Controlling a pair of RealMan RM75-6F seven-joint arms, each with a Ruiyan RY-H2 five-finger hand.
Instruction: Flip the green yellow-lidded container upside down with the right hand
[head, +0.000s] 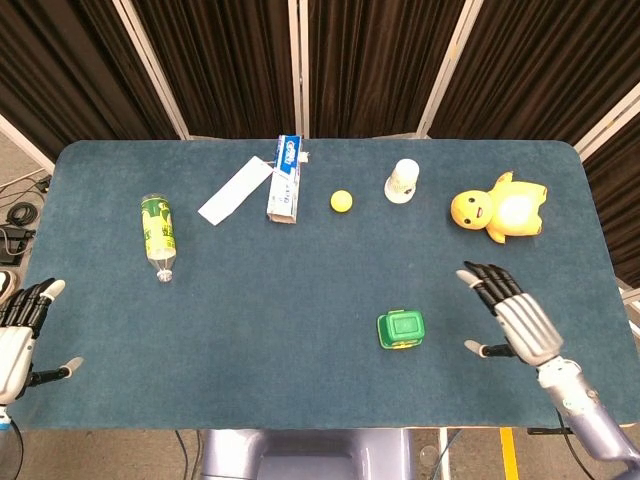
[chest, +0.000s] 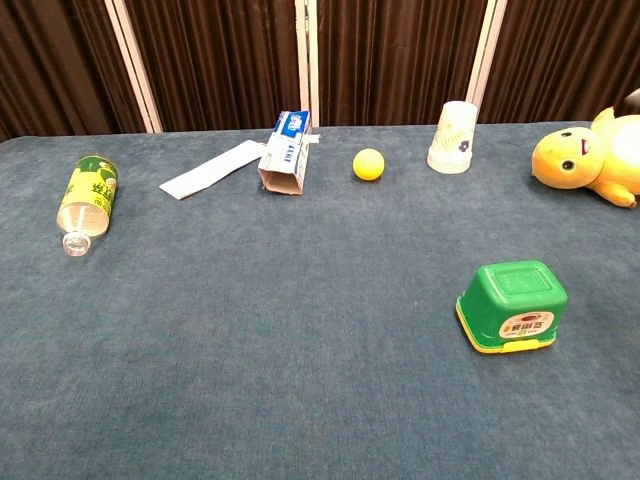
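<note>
On the dark blue tabletop (head: 300, 300) before black curtains, the green yellow-lidded container (chest: 511, 306) rests lid-down, base up, a little to the left of the right hand (head: 519, 324), which hovers empty with fingers spread wide, so the flip looks done.

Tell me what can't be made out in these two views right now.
- Chest view: neither robot hand shows; both lie outside the frame.
- Container: its yellow lid faces the table, only a rim shows.
- Plush duck: cut off by the right edge in the chest view.
- Left robot hand: partly cut off by the head view's left edge.
</note>
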